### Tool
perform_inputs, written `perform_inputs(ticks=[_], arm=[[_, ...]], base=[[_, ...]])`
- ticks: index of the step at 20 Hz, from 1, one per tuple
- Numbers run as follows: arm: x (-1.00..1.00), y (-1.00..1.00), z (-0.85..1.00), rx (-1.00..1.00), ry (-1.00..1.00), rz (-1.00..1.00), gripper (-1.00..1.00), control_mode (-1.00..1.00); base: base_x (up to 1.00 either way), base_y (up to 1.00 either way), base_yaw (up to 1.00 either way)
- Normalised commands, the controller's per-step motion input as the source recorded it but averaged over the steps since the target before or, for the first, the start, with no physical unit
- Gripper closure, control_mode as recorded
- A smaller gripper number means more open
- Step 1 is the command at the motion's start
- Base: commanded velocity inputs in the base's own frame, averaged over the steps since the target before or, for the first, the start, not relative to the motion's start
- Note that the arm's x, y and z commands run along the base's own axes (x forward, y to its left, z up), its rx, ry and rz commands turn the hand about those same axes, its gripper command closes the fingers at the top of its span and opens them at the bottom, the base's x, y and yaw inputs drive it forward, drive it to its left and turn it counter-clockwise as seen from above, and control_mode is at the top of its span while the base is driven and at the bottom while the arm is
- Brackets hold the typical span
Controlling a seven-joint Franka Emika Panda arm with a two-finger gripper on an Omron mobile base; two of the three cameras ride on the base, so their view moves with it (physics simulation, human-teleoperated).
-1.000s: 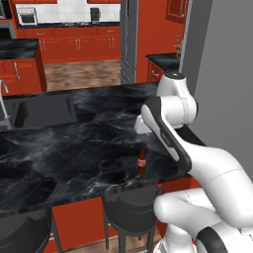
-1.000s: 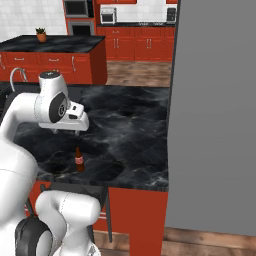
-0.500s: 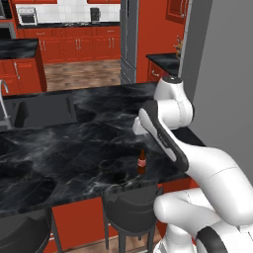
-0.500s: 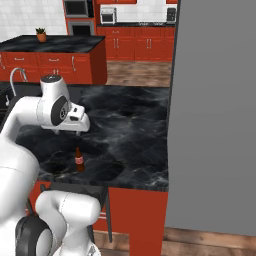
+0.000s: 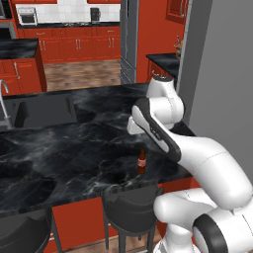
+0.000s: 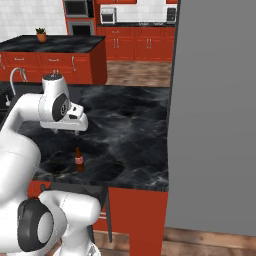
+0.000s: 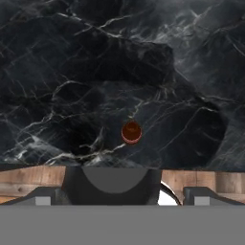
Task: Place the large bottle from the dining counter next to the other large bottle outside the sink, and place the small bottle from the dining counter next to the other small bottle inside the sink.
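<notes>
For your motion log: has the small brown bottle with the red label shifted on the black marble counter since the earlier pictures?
No. The small brown bottle with the red label stands upright at the same spot near the black marble counter's front edge.

Flanking base views (hand view overhead)

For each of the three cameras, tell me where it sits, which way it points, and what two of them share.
Left base view: behind-left of the arm, facing forward and down over the dining counter; the arm shows.
Right base view: behind-right, same counter; arm with gripper above the small bottle.
Hand view: on the hand, looking straight down at the bottle's cap.
All share the bottle.
</notes>
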Motion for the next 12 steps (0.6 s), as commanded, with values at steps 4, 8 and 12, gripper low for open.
perform_inputs(ticks=[4,8,12], arm=[[0.21,0.0,-0.2,0.0,0.0,0.01,-1.0,-1.0],[0.13,0.0,-0.17,0.0,0.0,0.04,-1.0,-1.0],[0.22,0.0,-0.14,0.0,0.0,0.06,-1.0,-1.0]], base=[[0.0,0.0,0.0],[0.0,0.0,0.0],[0.0,0.0,0.0]])
